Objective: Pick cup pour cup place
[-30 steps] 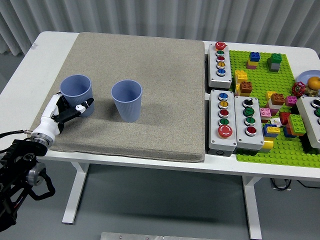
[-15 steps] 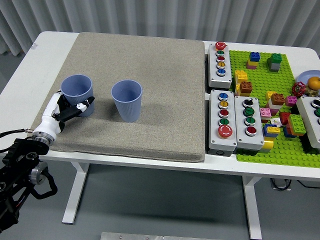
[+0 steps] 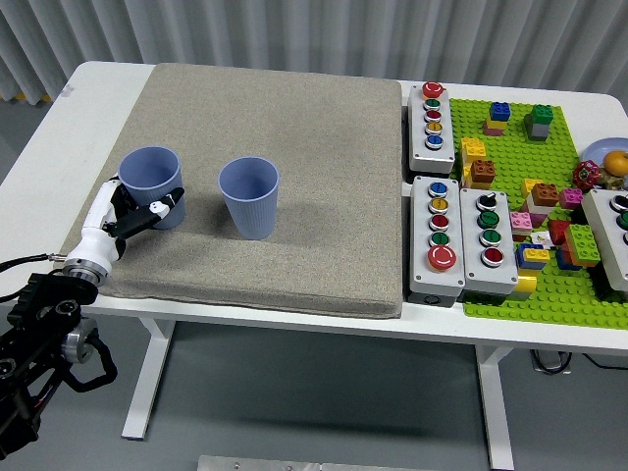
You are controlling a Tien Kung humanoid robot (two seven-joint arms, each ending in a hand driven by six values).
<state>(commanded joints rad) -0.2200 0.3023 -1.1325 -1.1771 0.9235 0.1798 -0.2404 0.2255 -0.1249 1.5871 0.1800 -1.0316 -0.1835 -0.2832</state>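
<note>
Pale vertical blinds run behind a white table [image 3: 103, 83], seen from the head camera, with a square beige mat [image 3: 294, 118] covering most of its left and middle. Two blue-grey plastic cups stand upright and well apart on the mat: the left cup [image 3: 151, 177] near the mat's left edge, the second cup [image 3: 248, 196] to the right of it, closer to the mat's middle. The robot's left hand [image 3: 120, 221], white with black joints, reaches in from the lower left corner and rests at the left cup's near side, its fingers [image 3: 162, 208] curled against the cup's lower wall in what reads as a partial grip; the cup's base sits on the mat, and whether the far side of the cup is enclosed cannot be told from this angle. Behind the hand, the black forearm [image 3: 44, 334] and its cabling trail off below the mat's near left corner. Right of the mat lie grey button boxes [image 3: 433, 128] with coloured push-buttons, and beyond them a green building-brick baseplate [image 3: 554, 211] scattered with assorted coloured bricks. No other view is provided.
</note>
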